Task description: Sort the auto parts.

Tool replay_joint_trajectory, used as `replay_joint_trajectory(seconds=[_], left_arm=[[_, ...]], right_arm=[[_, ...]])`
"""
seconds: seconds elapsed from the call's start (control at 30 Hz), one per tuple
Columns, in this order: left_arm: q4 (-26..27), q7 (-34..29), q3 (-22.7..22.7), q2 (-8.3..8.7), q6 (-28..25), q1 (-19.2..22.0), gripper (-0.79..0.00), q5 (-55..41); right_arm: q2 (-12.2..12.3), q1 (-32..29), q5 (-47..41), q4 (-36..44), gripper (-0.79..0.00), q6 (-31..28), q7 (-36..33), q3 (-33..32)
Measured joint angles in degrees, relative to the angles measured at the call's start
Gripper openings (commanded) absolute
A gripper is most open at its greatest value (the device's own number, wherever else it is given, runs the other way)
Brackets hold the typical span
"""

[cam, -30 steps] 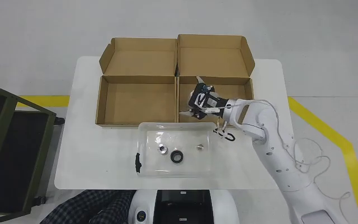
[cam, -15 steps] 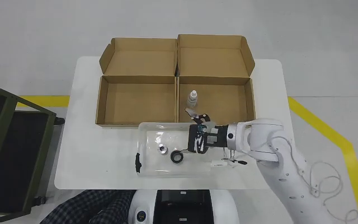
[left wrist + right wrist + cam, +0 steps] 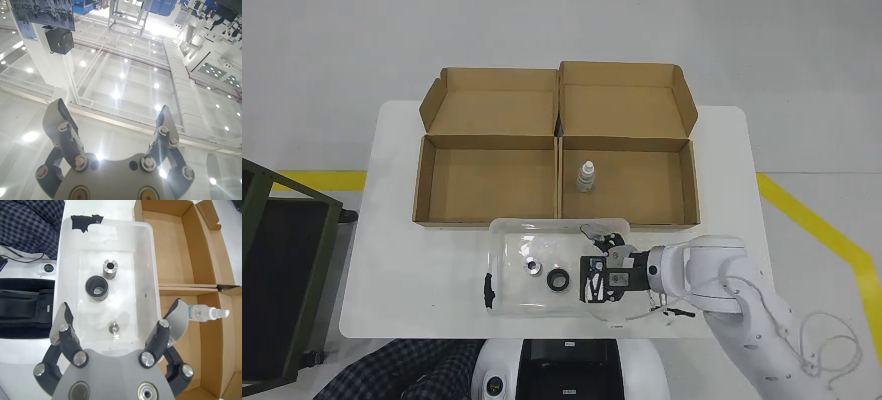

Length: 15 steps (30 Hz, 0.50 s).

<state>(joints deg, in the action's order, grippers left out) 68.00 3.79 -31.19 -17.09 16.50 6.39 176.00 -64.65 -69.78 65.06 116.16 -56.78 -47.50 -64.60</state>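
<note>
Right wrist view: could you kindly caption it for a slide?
Open right gripper above clear bin holding three metal parts; spray bottle in cardboard box.

You get bright, even overhead light on white table [image 3: 402, 250]; shadows faint. Left wrist view: ceiling lamps [image 3: 122, 75] flare into streaks, glare spots on left gripper [image 3: 112, 103] base. Right wrist view: plastic bin [image 3: 153, 256] floor glints; cardboard box [image 3: 170, 256] edges bow.
</note>
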Motion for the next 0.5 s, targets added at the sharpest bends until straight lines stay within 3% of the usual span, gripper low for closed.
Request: replay_joint_trajectory(seconds=[0.5], left_arm=[[0.0,0.0,0.0,0.00,0.0,0.0,0.000,0.0]], right_arm=[[1.5,4.0,4.3,-5.4,0.000,3.5,-3.5,5.9]])
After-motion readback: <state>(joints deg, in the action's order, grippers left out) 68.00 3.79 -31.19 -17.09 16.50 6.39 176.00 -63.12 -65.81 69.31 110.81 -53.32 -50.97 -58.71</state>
